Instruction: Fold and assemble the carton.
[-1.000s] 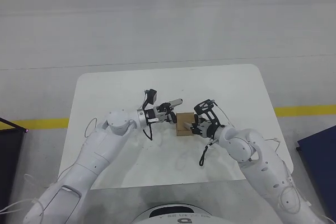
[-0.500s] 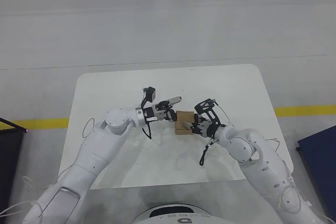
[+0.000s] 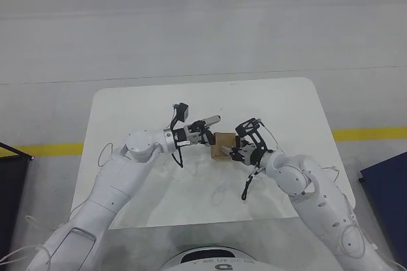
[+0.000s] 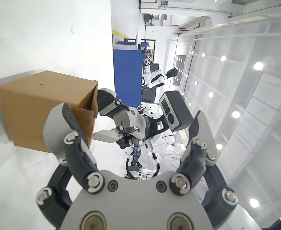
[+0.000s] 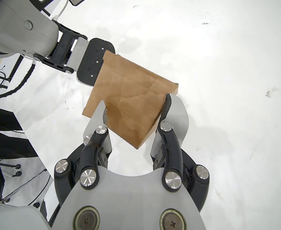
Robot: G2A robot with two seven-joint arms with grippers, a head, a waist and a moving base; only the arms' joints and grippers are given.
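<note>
Note that the small brown cardboard carton [image 5: 131, 92], between the part-open fingers of the right pincer [image 5: 135, 107] on the white surface [image 5: 226, 48], has shifted slightly with the empty, wide-open left pincer [image 4: 131, 118] pressing its far end, so treat flap folding as unfinished.

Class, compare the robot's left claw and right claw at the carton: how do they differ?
The left claw gapes wide; the right claw is about half open around the carton. The left claw touches it with one pad only; the right claw straddles it on two sides. Both meet the same carton, from opposite sides.
</note>
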